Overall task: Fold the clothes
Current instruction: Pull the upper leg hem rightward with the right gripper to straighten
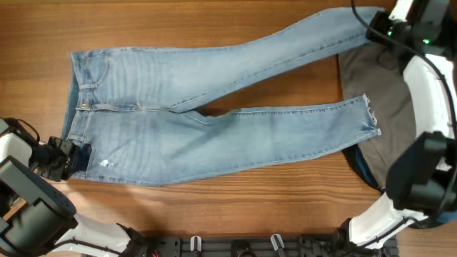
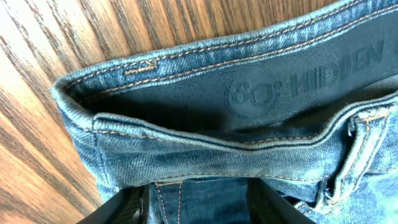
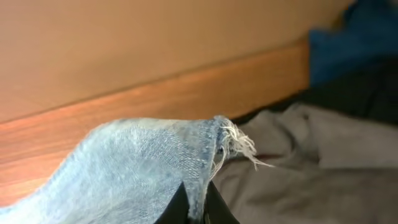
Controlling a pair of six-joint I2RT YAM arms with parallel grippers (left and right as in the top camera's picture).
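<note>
The light blue jeans (image 1: 214,135) lie flat on the wooden table, waistband at the left and legs spread to the right. A small white worn spot (image 1: 107,163) shows near the lower left corner. My left gripper (image 1: 75,155) sits at the near end of the waistband. In the left wrist view its fingers (image 2: 199,208) stand apart, with the denim waistband (image 2: 249,68) between them. My right gripper (image 1: 375,25) is at the far right, shut on the frayed hem of the upper leg. In the right wrist view the fingers (image 3: 196,208) pinch that hem (image 3: 155,162).
A grey garment (image 1: 371,93) lies under the leg ends at the right and also shows in the right wrist view (image 3: 311,168). A dark blue cloth (image 1: 364,171) lies beside it, seen too in the right wrist view (image 3: 354,37). Bare table (image 1: 214,207) lies in front of the jeans.
</note>
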